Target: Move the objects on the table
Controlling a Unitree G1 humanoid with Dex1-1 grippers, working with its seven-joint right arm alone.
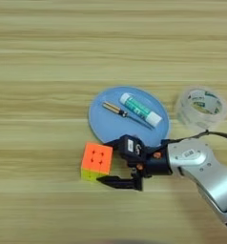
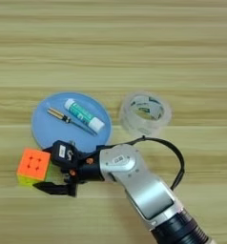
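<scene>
Right arm enters from the bottom right, silver forearm slanting up and left across the table, wrist bent so the gripper reaches leftward, low over the wood. Its two black fingers are spread apart: the upper finger sits just off the blue plate's near rim, the lower finger lies along the table below the cube. Nothing is pinched between them.

Landmark: the round blue plate.
- Puzzle cube rests on the table just off the plate's lower-left rim, orange face up, yellow-green face toward the camera. It sits just left of the finger gap; contact with either finger cannot be told.
- White-green tube lies on the plate, long axis running upper left to lower right, white cap at the lower-right end.
- Thin dark pen lies on the plate just beside the tube, roughly parallel, brassy end upper left.
- Clear tape roll lies flat on the table, right of the plate and apart from it.

Broad bare wood above and left of the plate.
</scene>
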